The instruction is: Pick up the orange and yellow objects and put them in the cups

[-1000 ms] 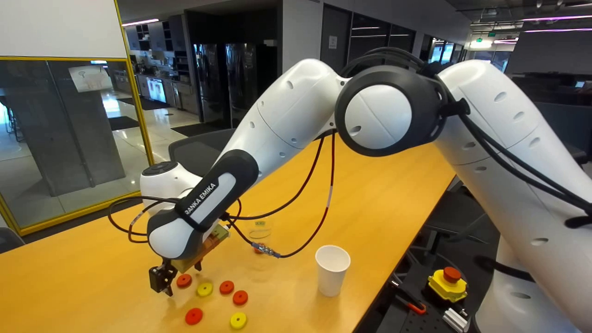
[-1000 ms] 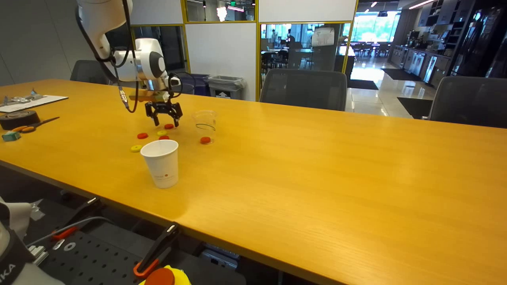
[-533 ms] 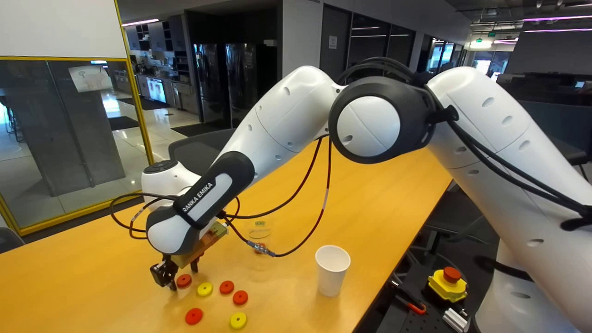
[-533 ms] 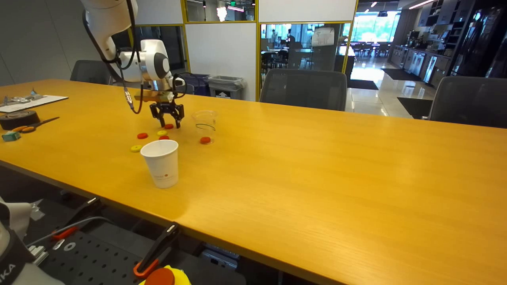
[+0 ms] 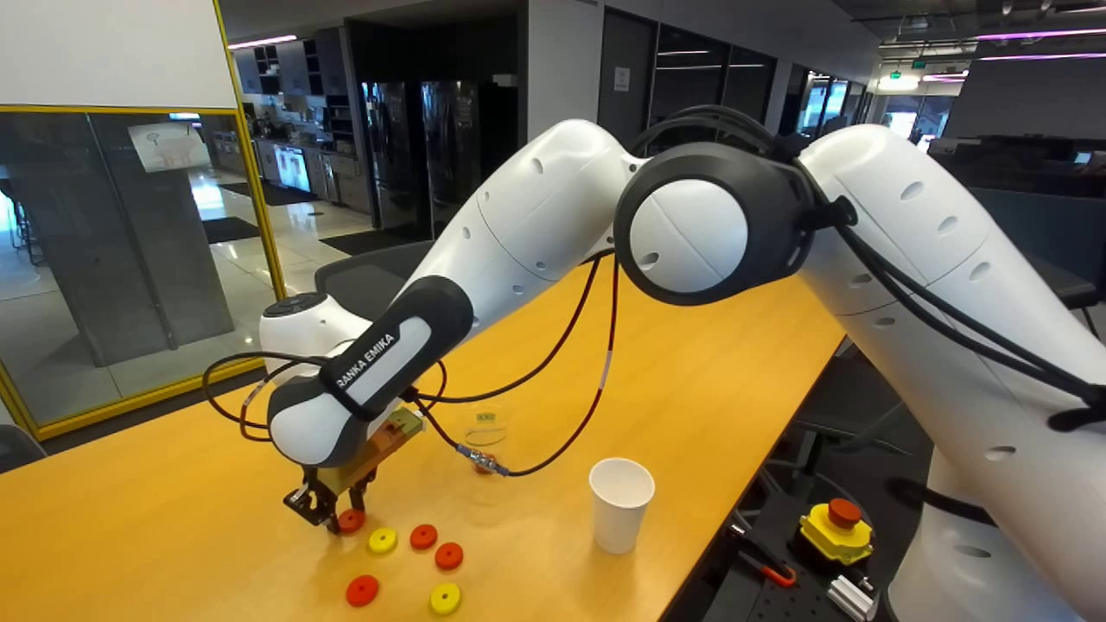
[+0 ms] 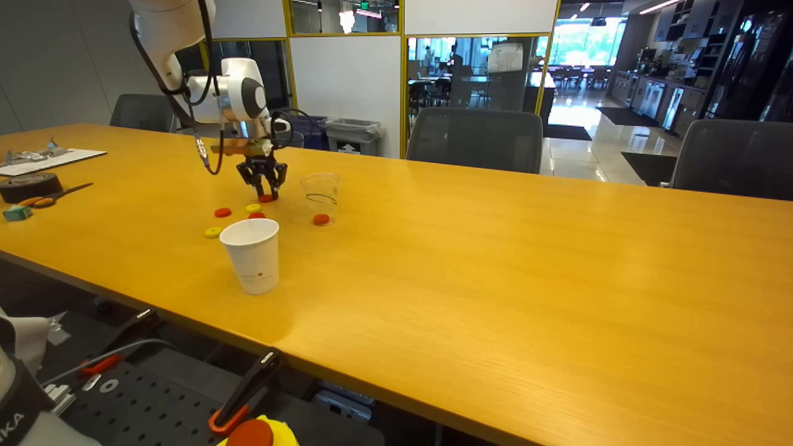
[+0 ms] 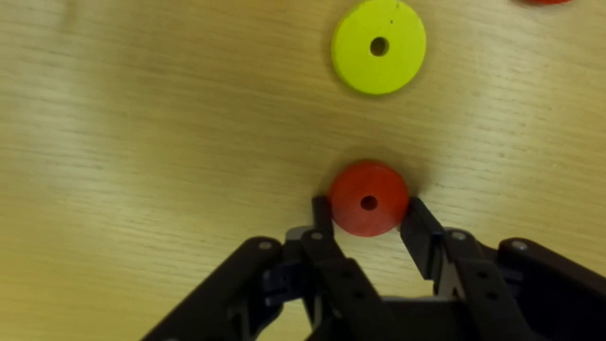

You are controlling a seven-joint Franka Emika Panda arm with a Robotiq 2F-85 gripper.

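My gripper [image 7: 369, 204] is shut on a red-orange disc [image 7: 369, 222], one fingertip pressed to each side. Whether this disc touches the table or hangs just above it, I cannot tell. A yellow disc [image 7: 378, 73] lies close by, and more red-orange discs [image 5: 423, 536] and a second yellow disc [image 5: 445, 598] are spread over the table. The clear cup [image 6: 321, 186] stands upright with a red-orange disc [image 6: 321, 219] seen through its bottom. Nearer the table edge is the upright white cup [image 5: 618, 518]; its inside bottom is hidden in both exterior views.
A tape roll [image 6: 30, 187], scissors [image 6: 56, 196], a small green box [image 6: 17, 213] and a clipboard [image 6: 52, 162] lie at one end of the table. Beyond the table edge sits a yellow box with a red button [image 5: 835, 536]. Arm cables hang near the clear cup.
Over the last second my gripper has come lower and its fingers have closed from wide apart onto the red-orange disc, which has shifted slightly. The other discs and both cups have not moved.
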